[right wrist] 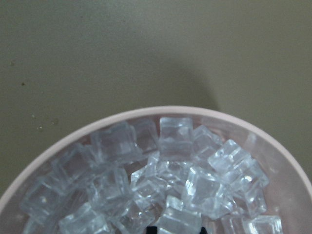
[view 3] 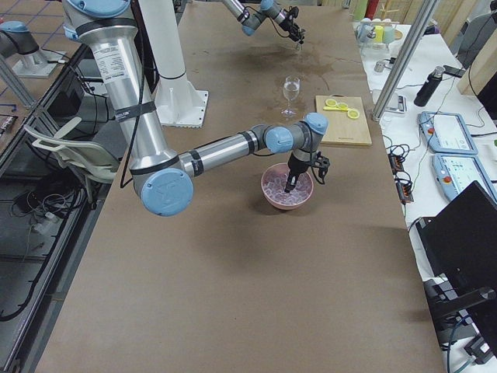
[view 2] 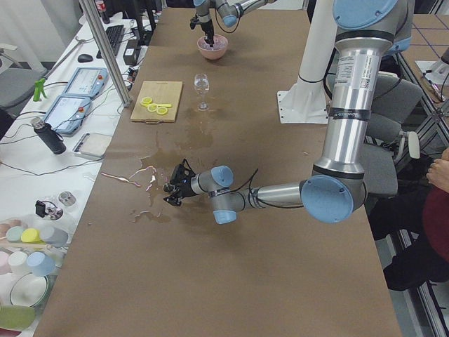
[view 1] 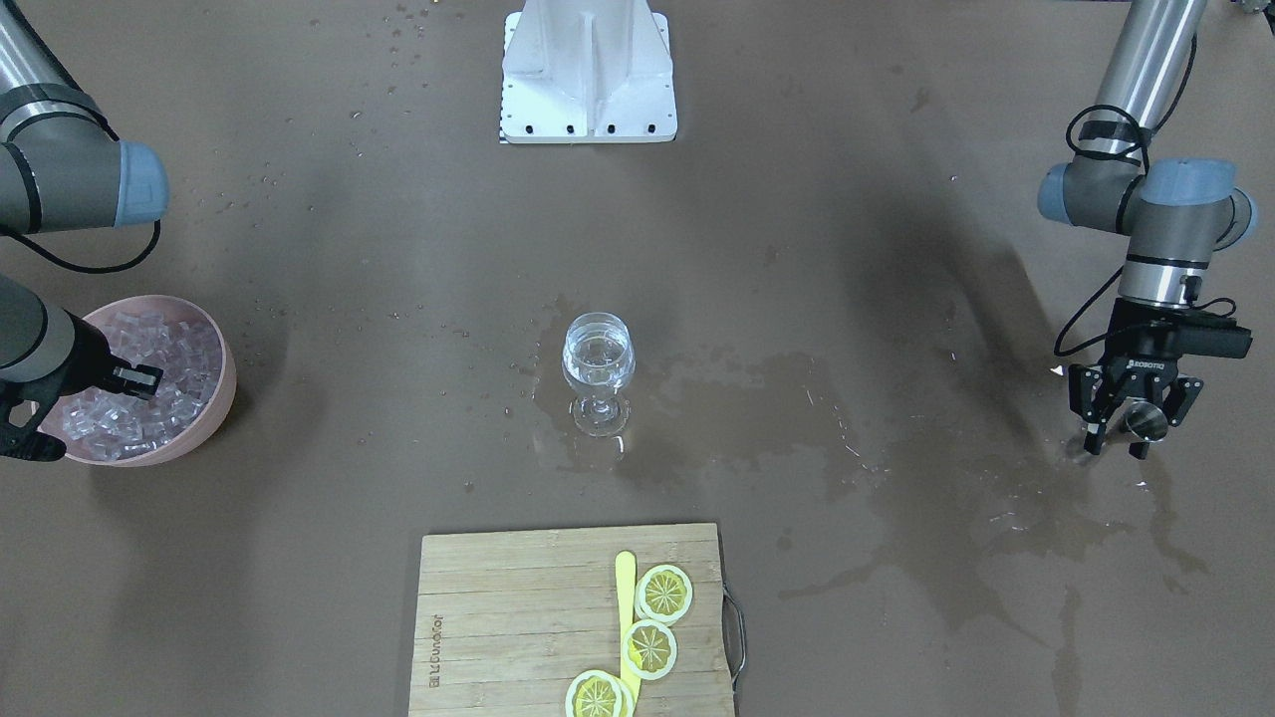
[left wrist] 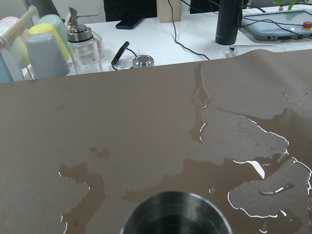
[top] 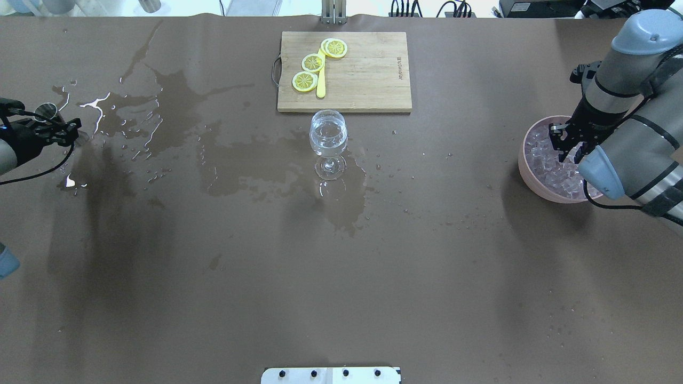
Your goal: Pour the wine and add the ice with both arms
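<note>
A wine glass stands at the table's middle with a small measure of clear wine in its bowl; it also shows in the overhead view. A pink bowl holds many small clear ice cubes, seen close in the right wrist view. My right gripper is down in the bowl among the ice with its fingers mostly shut. My left gripper is far off at the table's other end, part open around a small metal cup, low over a wet patch. The cup's rim shows in the left wrist view.
A wooden cutting board with lemon slices and a yellow knife lies on the operators' side of the glass. Spilled liquid spreads from the glass toward the left gripper. The white robot base stands opposite.
</note>
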Robot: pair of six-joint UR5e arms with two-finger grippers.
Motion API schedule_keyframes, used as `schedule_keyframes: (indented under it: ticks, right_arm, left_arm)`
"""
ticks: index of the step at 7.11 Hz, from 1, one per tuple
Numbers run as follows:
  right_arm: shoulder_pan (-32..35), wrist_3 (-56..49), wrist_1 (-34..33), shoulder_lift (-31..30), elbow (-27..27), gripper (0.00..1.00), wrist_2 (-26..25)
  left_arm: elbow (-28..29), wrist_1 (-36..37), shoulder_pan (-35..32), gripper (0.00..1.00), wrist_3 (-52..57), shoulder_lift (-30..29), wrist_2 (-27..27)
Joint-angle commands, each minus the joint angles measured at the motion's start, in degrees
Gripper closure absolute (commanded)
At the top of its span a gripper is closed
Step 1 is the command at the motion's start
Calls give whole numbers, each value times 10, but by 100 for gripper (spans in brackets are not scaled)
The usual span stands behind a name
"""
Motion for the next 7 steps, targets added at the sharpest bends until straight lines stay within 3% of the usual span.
schedule_keyframes:
  ticks: [1, 7]
  right_arm:
    - [12, 5, -4, 0, 18, 66, 2]
    - [38, 12, -4, -3, 69, 65, 68]
  left_arm:
    - [7, -2, 6, 41, -1, 0, 0]
    - [5, -1, 8, 59, 0, 0, -1]
